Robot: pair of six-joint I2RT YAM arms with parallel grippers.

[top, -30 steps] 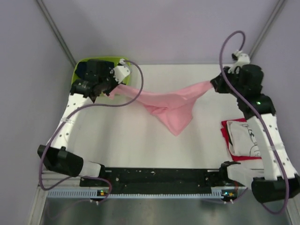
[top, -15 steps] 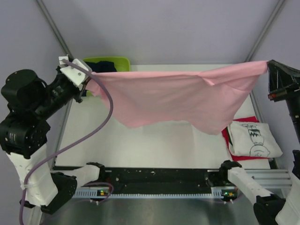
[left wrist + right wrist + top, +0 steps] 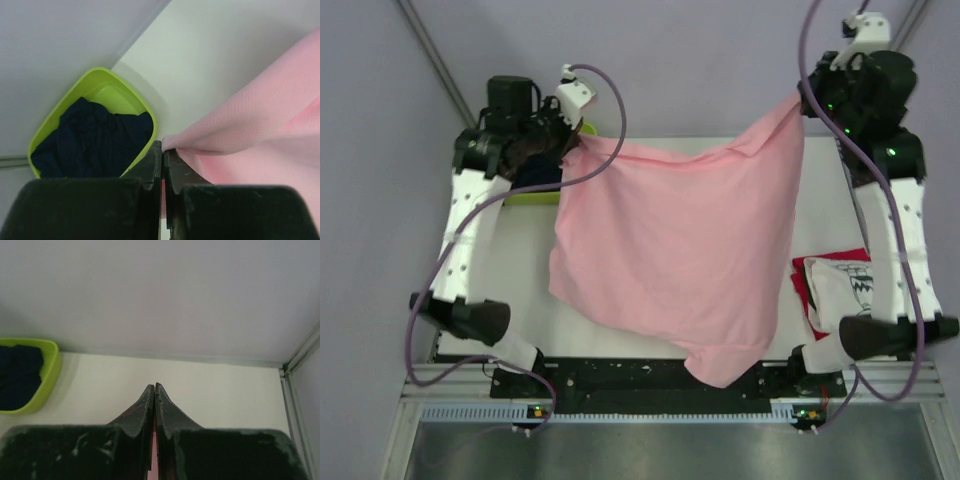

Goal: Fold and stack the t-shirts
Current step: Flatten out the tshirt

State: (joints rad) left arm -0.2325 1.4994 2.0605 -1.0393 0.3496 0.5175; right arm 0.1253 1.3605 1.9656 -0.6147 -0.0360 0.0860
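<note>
The pink t-shirt (image 3: 670,250) hangs opened out between both arms above the table (image 3: 510,285). Its top edge is raised at the far side and its lower hem drapes toward the black rail (image 3: 620,375) at the near edge. You cannot tell whether the hem touches the surface.

The left gripper (image 3: 162,148) is clenched on one upper corner of the cloth. The right gripper (image 3: 154,388) is clenched on the other, and its wrist view shows only a sliver of colour between the fingers.

Judge the step in hand as spreading, with laying flat and folding yet to come. For the next move, lower both grippers together and keep the top edge taut. Place the cloth on bare table, and avoid letting the hem bunch or overhang the rail.

At the right, the folded white t-shirt (image 3: 845,295) lies on the red t-shirt (image 3: 803,278), just beside the hanging cloth. Do not cover this stack. The navy t-shirt (image 3: 90,137) sits in the green basket (image 3: 102,75) at the far left corner.

The surface is pale and matte. Plain lilac-grey walls enclose it.
</note>
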